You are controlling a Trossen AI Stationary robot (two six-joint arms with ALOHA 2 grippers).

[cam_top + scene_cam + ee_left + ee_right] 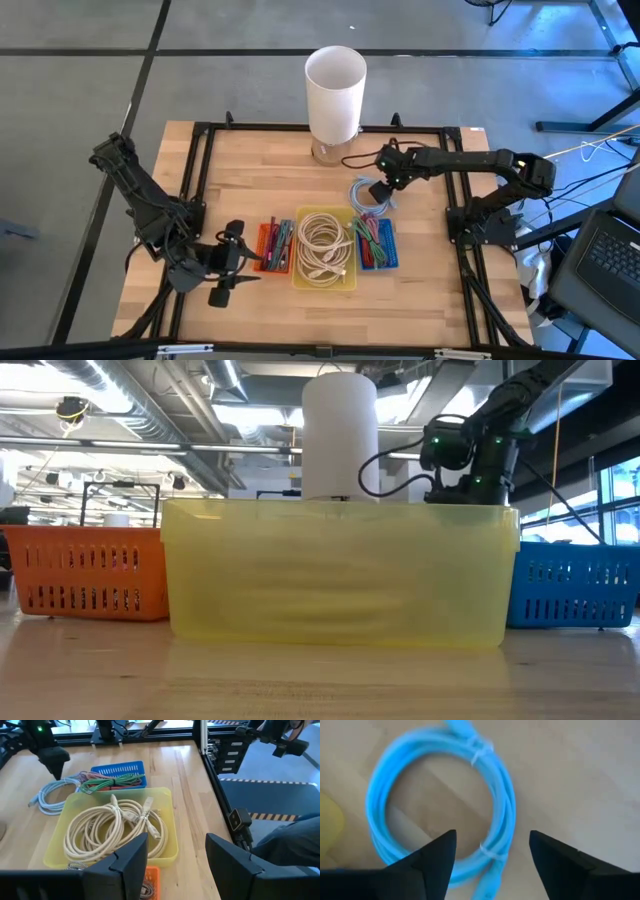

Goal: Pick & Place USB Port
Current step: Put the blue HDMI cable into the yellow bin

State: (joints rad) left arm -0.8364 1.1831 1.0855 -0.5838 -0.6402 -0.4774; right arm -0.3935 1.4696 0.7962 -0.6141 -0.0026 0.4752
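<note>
One coiled cable left outside the bins

Three bins sit in a row near the front of the wooden table: an orange basket with a few thin cables, a yellow bin holding a coil of cream cable, and a blue basket with green and reddish cables laid in it. That much looks sorted already. What is left, as far as the views show, is the light-blue coiled cable, which lies flat on the bare table just behind the blue basket and in front of the tall white cylinder.

The right gripper hangs directly over that coil, and the right wrist view looks straight down on the light-blue cable, tied at two places, with the two dark fingers spread wide on either side of the loop's near edge. Nothing is between them, so the pickup has not yet happened. I judge the step in hand to be the approach to this cable; grasp, lift and placing in a bin are all still to come.

The left gripper waits low at the table's front left beside the orange basket, its fingers parted and empty, facing across the yellow bin.
</note>
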